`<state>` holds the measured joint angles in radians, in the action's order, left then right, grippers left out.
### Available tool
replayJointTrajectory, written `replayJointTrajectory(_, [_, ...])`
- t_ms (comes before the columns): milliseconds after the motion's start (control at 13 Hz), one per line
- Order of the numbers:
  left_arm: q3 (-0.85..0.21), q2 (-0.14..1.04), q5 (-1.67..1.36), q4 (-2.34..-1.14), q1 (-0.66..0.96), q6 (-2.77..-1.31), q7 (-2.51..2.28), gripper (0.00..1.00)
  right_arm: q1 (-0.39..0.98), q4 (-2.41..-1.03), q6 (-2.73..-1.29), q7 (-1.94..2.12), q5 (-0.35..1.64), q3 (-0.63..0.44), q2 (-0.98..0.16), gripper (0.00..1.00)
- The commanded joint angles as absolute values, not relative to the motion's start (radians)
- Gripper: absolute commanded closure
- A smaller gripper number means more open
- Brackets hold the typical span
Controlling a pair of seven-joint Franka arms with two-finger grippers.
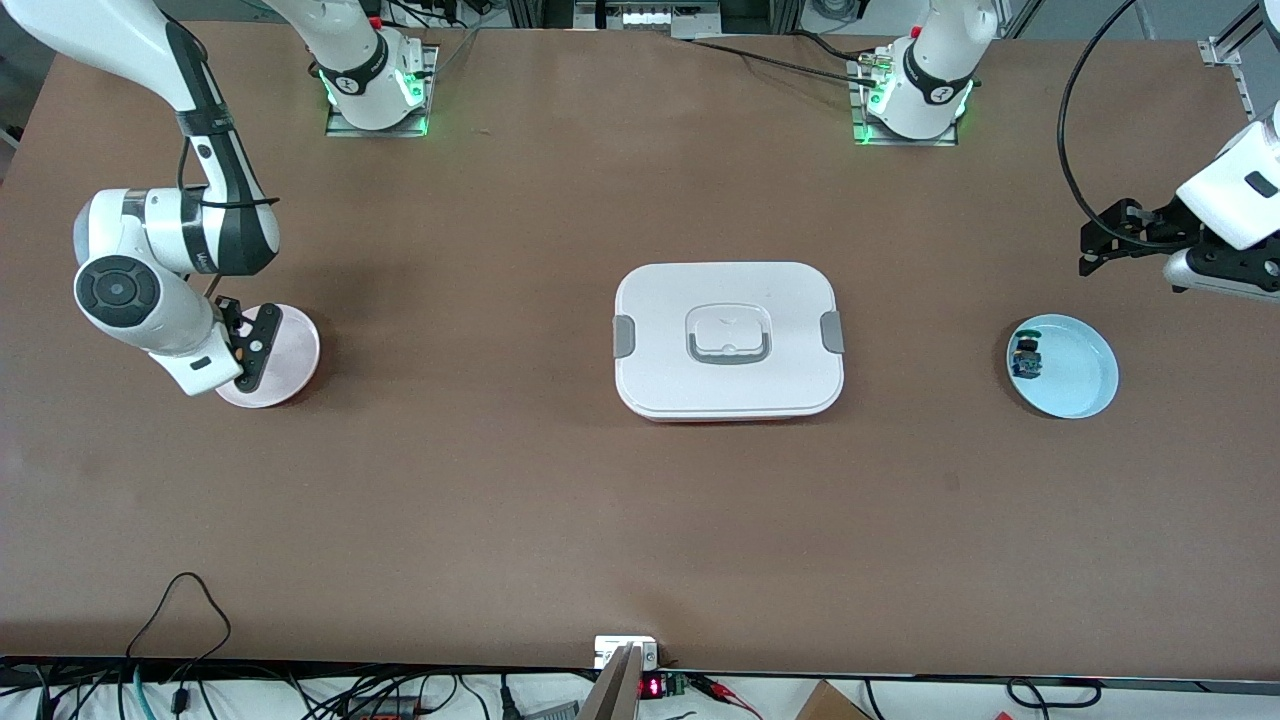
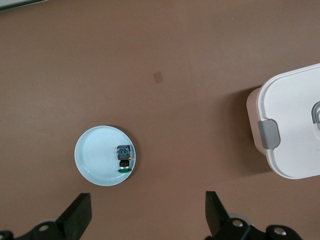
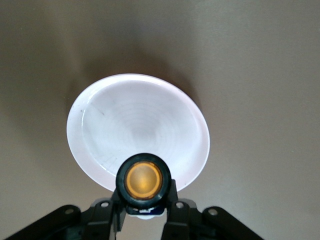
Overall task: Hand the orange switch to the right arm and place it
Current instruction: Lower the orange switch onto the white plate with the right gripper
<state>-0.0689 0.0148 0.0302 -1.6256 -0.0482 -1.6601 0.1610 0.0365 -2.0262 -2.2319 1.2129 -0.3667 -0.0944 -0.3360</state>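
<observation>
The orange switch [image 3: 143, 181], black with a round orange cap, is clamped between my right gripper's fingers [image 3: 172, 207]. My right gripper [image 1: 250, 352] holds it just over the pink plate [image 1: 295, 345] at the right arm's end of the table. In the right wrist view the plate [image 3: 135, 125] lies directly under the switch. My left gripper [image 1: 1095, 245] is open and empty, over bare table beside the light blue plate [image 1: 1080, 380]. In the left wrist view its fingers [image 2: 77, 212] stand wide apart.
A small switch with a blue body and green cap [image 1: 1026, 358] lies in the light blue plate [image 2: 95, 155], also seen in the left wrist view [image 2: 124, 159]. A white lidded container [image 1: 728, 340] sits mid-table. Cables run along the table's near edge.
</observation>
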Motion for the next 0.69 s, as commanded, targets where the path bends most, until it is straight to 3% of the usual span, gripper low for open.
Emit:
replayJointTrajectory(0, [-0.066, -0.005, 0.046, -1.623, -0.038, -1.640, 0.103, 0.00, 0.020, -2.101, -2.319, 1.232, -0.385, -0.089, -0.314, 0.99])
replayJointTrajectory(618, [-0.066, 0.018, 0.031, -1.598, -0.051, -1.649, -0.021, 0.00, -0.015, -2.166, -2.428, 1.259, -0.440, -0.097, -0.324, 0.98])
